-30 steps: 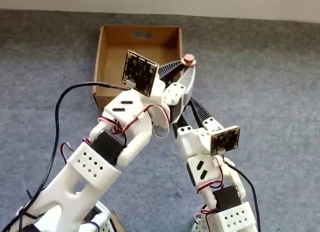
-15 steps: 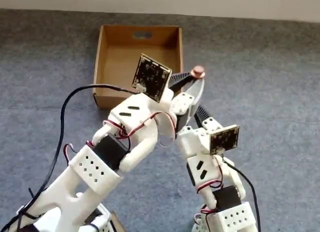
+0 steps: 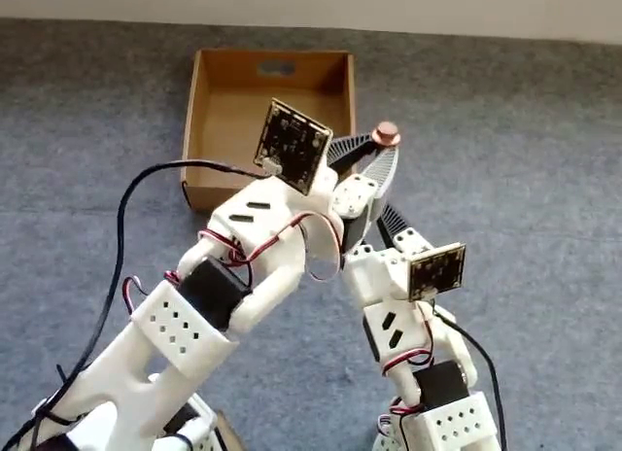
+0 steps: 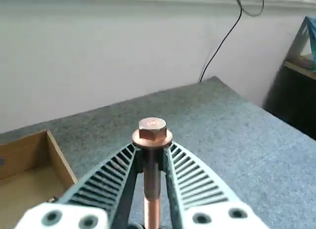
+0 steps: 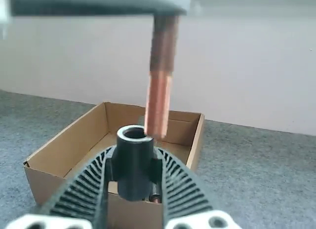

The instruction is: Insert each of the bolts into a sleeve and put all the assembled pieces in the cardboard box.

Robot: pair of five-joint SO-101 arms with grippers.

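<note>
Bolt (image 4: 152, 162) shifted farther from the cardboard box (image 3: 272, 53), tip over the sleeve (image 5: 132, 165).

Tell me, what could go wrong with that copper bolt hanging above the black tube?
The bolt tip looks off-centre over the sleeve opening, so it may hit the rim instead of entering.
A push against the rim might tilt the bolt in the left gripper.
Both parts seem to hang beside the cardboard box, so a dropped one would likely land outside.

Little room above the sleeve
The bolt (image 5: 159, 86) hangs right over the sleeve (image 5: 133, 165), whose open bore sits between the right gripper's fingers (image 5: 86, 187); past those fingertips the cardboard box (image 5: 64, 145) stands open-topped.
</note>
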